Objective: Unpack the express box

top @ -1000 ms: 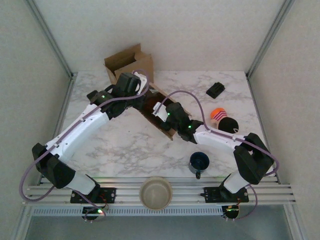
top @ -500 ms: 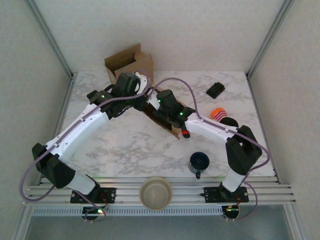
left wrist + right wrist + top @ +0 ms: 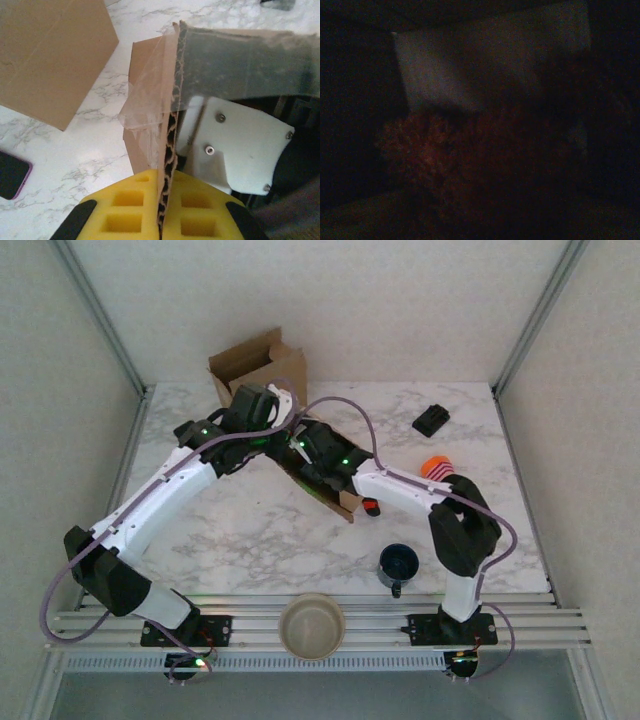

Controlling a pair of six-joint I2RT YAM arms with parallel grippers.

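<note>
my left pincer [image 3: 162,212] clamped on box flap [image 3: 169,125], bendy cardboard, hold near fold. right pincer [image 3: 308,445] down in box [image 3: 340,502], can't tell jaws. fuzzy thing [image 3: 470,160] looks soft, light, pinch middle.

Mug [image 3: 398,565] right of bowl [image 3: 312,626], before box [image 3: 342,504]

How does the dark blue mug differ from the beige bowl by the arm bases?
The mug is dark blue; the bowl is beige. The bowl looks wider than the mug. The mug has a handle; the bowl has none. The mug stands on the marble table; the bowl sits on the metal rails at the near edge. Both stand upright, open side up.
</note>
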